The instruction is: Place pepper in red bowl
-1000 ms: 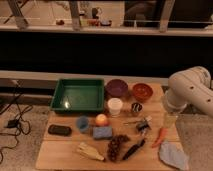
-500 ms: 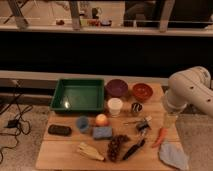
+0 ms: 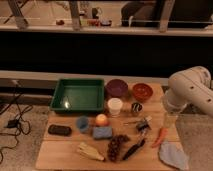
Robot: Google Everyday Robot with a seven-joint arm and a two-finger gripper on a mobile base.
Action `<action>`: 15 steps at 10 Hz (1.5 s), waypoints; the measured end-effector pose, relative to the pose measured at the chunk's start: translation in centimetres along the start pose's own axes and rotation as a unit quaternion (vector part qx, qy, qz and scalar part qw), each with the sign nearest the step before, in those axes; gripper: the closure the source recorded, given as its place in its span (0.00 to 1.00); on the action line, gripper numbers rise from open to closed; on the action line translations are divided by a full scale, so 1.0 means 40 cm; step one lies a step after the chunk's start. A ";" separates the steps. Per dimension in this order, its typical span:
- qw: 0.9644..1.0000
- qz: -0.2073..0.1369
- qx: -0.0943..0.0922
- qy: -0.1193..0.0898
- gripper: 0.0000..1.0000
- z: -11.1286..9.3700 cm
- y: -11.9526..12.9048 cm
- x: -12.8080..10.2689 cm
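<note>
The pepper [image 3: 160,136] is a slim orange-red chili lying on the wooden table [image 3: 60,150] near its right edge. The red bowl [image 3: 142,91] stands at the back right of the table, beside a dark purple bowl [image 3: 116,87]. My white arm [image 3: 191,91] comes in from the right. Its lower end with the gripper [image 3: 169,121] hangs high above the table and behind the pepper, to the right of and slightly in front of the red bowl.
A green tray [image 3: 79,94] is at the back left. A white cup [image 3: 115,106], a metal cup [image 3: 136,107], an orange ball [image 3: 101,119], a blue sponge [image 3: 102,132], a small metal tool [image 3: 142,124], a black-handled utensil [image 3: 134,148] and a grey cloth [image 3: 173,154] crowd the middle and right.
</note>
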 end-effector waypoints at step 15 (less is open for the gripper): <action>0.989 -0.141 -0.034 0.011 0.20 -0.041 -0.022 0.022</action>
